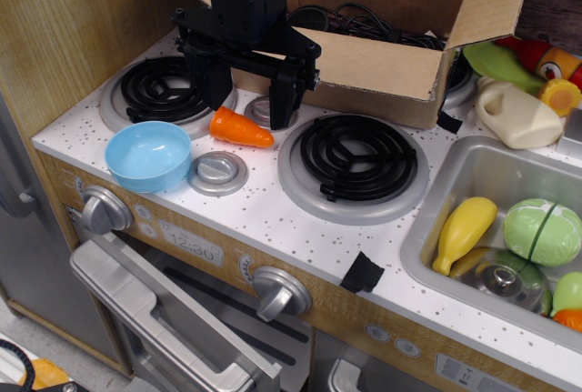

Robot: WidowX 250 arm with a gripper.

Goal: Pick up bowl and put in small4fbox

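Note:
The light-blue bowl (150, 155) sits upright and empty on the white toy stove top, near the front left edge. The brown cardboard box (382, 42) stands at the back with its flaps open and black cables inside. My black gripper (248, 92) hangs above the stove between the two coil burners, up and to the right of the bowl and in front of the box. Its two fingers (285, 92) are spread apart and hold nothing.
An orange toy carrot (240, 128) lies just below the gripper. A grey round disc (217, 172) sits right of the bowl. Black coil burners (356, 157) flank the gripper. The sink (427, 228) at right holds toy vegetables. A wooden wall stands at left.

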